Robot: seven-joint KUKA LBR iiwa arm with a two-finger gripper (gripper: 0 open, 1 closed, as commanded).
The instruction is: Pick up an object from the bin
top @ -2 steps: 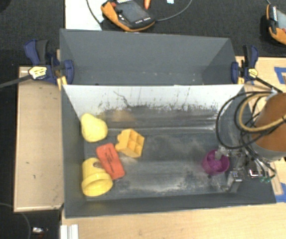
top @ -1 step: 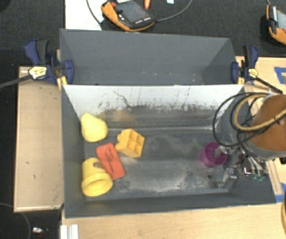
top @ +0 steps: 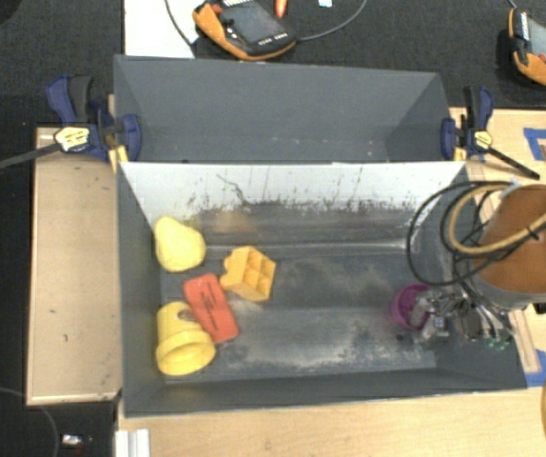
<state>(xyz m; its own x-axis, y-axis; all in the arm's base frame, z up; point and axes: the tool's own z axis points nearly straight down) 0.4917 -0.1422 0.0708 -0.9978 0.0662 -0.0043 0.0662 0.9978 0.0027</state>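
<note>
The grey metal bin [top: 330, 327] has a mostly bare floor. At its right end, under the arm's orange cover [top: 530, 246], the jaws sit low just beside a small round purple thing [top: 408, 303], though I cannot tell whether they are spread or pressed together. Lying alone, it looks to me the easiest pick, well apart from the red block [top: 210, 308], orange studded brick [top: 248, 272] and two yellow toys [top: 178, 245] clustered far left.
</note>
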